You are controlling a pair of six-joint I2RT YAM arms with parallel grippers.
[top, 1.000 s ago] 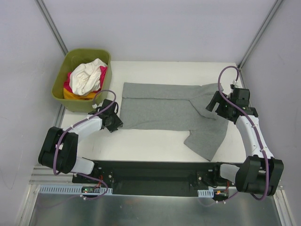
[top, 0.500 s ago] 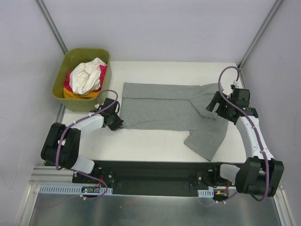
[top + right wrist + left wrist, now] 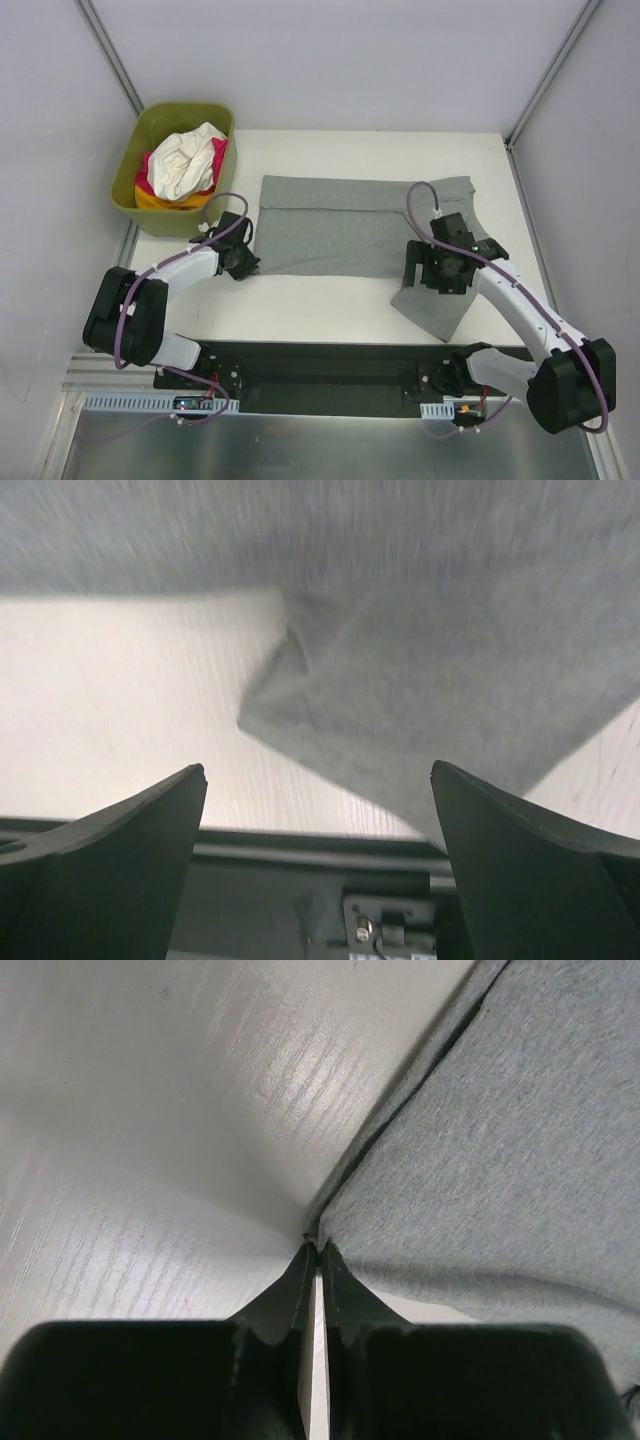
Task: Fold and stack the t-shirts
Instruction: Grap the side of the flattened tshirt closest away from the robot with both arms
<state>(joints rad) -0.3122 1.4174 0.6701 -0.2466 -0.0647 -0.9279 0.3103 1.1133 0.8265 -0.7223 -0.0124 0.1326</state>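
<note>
Grey t-shirt (image 3: 340, 225) lies flat on the table (image 3: 320, 300), spread between the two grippers. Left gripper (image 3: 316, 1250) is pinched closed on the shirt's corner, fabric running off to its right. Right gripper (image 3: 318, 770) has its jaws wide, hovering over a loose grey flap, holding nothing. The other shirts (image 3: 185, 165) are heaped in the olive tub (image 3: 128, 178) beyond the left gripper.

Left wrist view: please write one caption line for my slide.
Left gripper shut on the corner of the grey t-shirt, lying on the white table.
</note>
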